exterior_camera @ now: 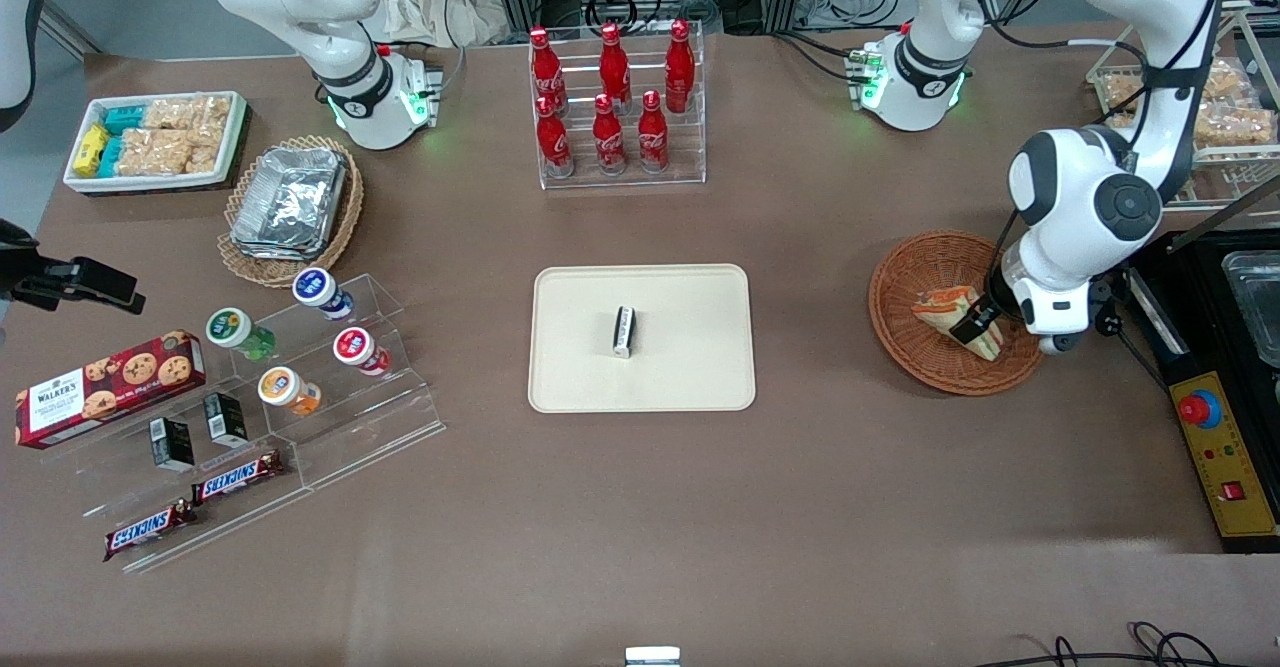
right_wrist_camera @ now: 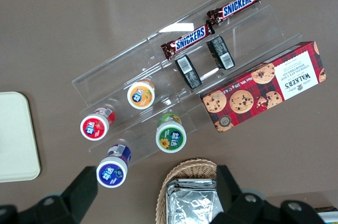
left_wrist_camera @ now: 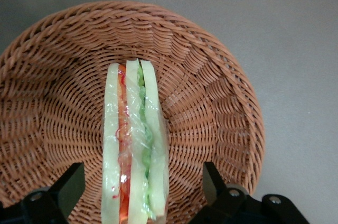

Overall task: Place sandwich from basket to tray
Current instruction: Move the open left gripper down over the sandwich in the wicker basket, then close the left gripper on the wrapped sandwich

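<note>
Clearly poised for a grasp: gripper (exterior_camera: 981,328) still above the reddish-brown wicker basket (exterior_camera: 905,277) at the working arm's end of the table, fingers (left_wrist_camera: 68,184) spread wide over the sandwich (left_wrist_camera: 134,145), a gap showing on each side, nothing pinched yet. Sandwich standing on edge in its clear wrap, red and green filling layers facing up toward the wrist camera, probably leaning on the sloped basket wall, which would explain the tilt seen from the front. Aligned so the pads meet the flat bread faces rather than the filling edge, likely to avoid squashing the layers. Beige tray (exterior_camera: 700,292) lying mid-table, well apart from the basket, already carrying a small black-and-white bar (exterior_camera: 623,331) near its centre; room left around it for the wedge. Next, judged: lowering, closing gently, then lifting clear of the rim.
</note>
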